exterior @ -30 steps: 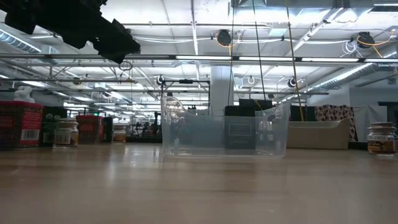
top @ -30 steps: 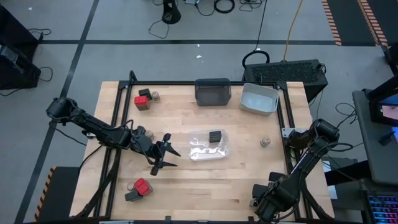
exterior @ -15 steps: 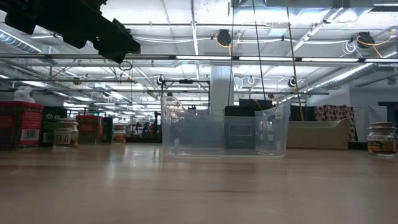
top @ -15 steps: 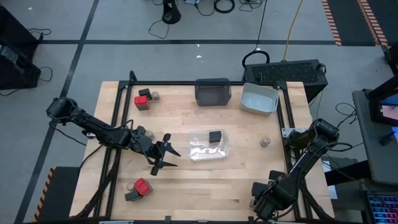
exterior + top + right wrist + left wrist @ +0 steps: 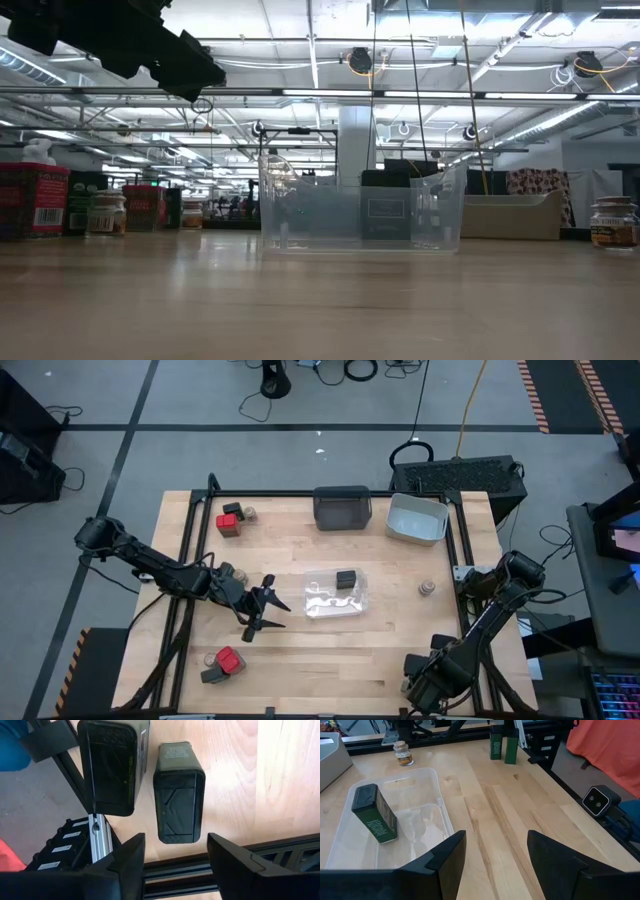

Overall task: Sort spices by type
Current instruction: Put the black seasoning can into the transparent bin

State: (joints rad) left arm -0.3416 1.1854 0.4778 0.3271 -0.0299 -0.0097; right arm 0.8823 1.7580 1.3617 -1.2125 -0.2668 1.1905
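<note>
Over the near right corner of the pale, grained wooden table [image 5: 390,565], the right hand [image 5: 176,851] hangs wide apart above two matte dark boxy tins [image 5: 179,805], holding neither. Farther in, the left hand [image 5: 495,852] gapes empty beside the clear plastic bin [image 5: 432,795], where another dark tin [image 5: 374,812] stands.

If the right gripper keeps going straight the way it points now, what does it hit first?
Most likely the dark boxy spice tin lying almost centred ahead of the open right gripper. A second dark tin lies beside it, off the line. Depth is hard to judge, so the tabletop could come first.
</note>
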